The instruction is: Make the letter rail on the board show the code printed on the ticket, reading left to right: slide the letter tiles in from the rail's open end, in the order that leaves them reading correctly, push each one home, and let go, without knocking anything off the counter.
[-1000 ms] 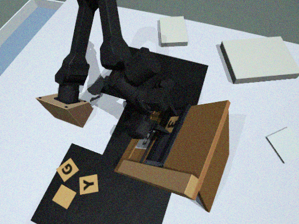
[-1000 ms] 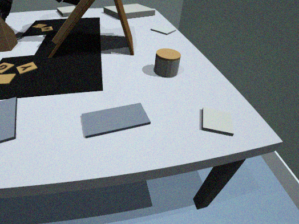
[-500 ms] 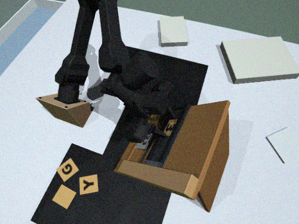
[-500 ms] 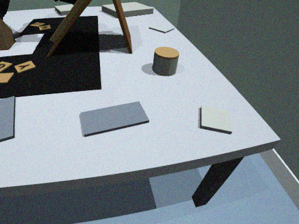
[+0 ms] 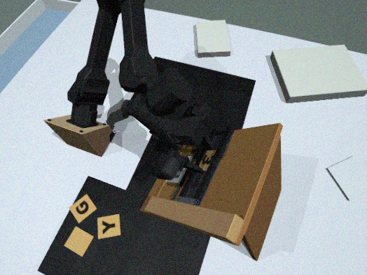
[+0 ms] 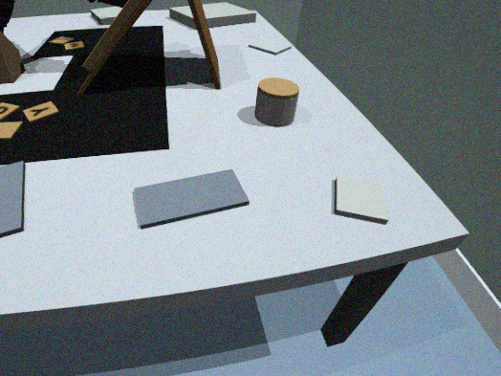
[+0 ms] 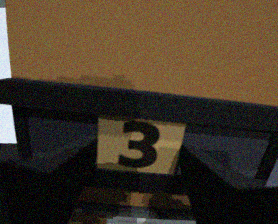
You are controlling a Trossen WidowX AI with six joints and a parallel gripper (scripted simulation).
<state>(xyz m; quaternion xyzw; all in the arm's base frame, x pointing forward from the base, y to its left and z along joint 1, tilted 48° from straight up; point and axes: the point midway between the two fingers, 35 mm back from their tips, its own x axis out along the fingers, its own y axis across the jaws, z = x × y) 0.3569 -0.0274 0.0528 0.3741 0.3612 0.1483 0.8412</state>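
My gripper (image 5: 202,157) (image 7: 139,145) is shut on a tile marked 3 (image 5: 208,161) (image 7: 140,145), at the dark letter rail (image 5: 190,192) (image 7: 55,96) low on the brown board (image 5: 245,163) (image 7: 145,45). The tile stands face out just under the rail's dark upper bar in the wrist view; whether it is seated is unclear. Tile G (image 5: 82,208), tile Y (image 5: 108,227) (image 6: 41,111) and a blank-faced tile (image 5: 78,241) (image 6: 9,129) lie on the black mat (image 5: 147,247) (image 6: 129,132). Two tiles (image 6: 62,39) (image 6: 74,45) lie farther back. The ticket's print is not readable; the arm hides much of the rail.
The wooden arm base (image 5: 84,136) stands left of the board. Pale slabs (image 5: 213,38) (image 5: 316,72) lie behind it. A round grey pot with a tan lid (image 6: 277,102), a grey-blue slab (image 6: 191,198) and a small pale slab (image 6: 360,200) stand toward the counter's edge.
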